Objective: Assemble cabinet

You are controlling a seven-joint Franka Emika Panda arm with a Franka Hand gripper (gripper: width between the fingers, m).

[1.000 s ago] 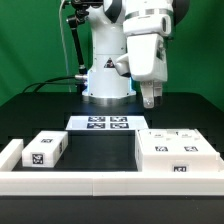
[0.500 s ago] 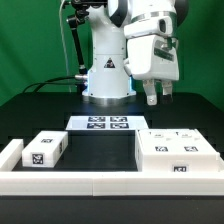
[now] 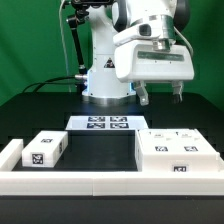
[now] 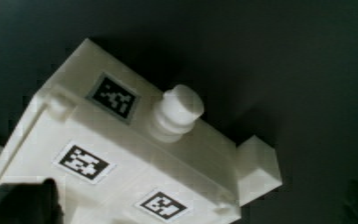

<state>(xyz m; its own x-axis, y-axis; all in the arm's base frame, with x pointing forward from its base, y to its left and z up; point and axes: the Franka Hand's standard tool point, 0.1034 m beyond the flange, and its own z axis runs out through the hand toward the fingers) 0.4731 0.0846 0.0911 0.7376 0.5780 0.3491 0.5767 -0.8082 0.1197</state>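
The cabinet body [image 3: 176, 154] is a large white box with several tags on top and front, lying at the exterior view's right near the front rail. My gripper [image 3: 160, 97] hangs open and empty well above its back edge, fingers spread apart. A smaller white tagged block [image 3: 45, 150] lies at the exterior view's left, with another white block [image 3: 10, 154] beside it. In the wrist view the cabinet body [image 4: 131, 140] fills the lower left of the frame from above with three tags and a short round peg [image 4: 178, 108]. Two dark fingertips show at the edges.
The marker board [image 3: 108, 123] lies flat in front of the robot base [image 3: 106, 82]. A long low white rail [image 3: 100, 184] runs along the front of the black table. A black cable post [image 3: 72, 45] stands behind at the left.
The gripper has turned about its vertical axis, so its broad face and both spread fingers now face the exterior camera. It has shifted slightly to the right. The parts have not moved.
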